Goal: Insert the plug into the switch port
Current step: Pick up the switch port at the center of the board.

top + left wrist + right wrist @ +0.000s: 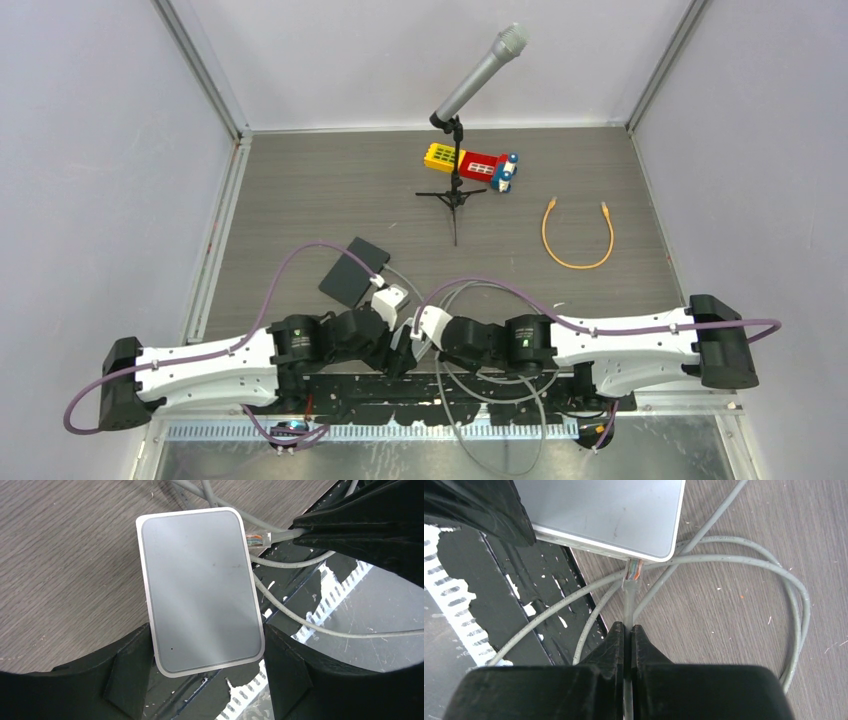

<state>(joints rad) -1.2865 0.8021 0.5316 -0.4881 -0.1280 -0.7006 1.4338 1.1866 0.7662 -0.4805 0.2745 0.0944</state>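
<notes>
Jaws of our left gripper (207, 649) squeeze the grey switch (200, 585), one on each long side, near its close end. The rest of the switch sticks out straight ahead of those jaws, with its wide flat face turned to the wrist camera.

Jaws of our right gripper (628, 630) are pressed tight together on the grey cable (724, 562), which runs out in front between them. Just ahead of these jaws, on the end of the cable, we see the clear plug (633, 574). Its tip touches the thin side of the switch, close to a corner. We cannot tell if the plug is inside a port or only against the edge.

From the left jaws, the plug is far ahead and off to the right side of the switch. Loops of cable lie on the wooden table (300, 190) beside the plug.

Beyond both arms, the top camera shows a microphone (480, 75) on a stand, a toy of coloured blocks (470, 165) and an orange cable (578, 235).
</notes>
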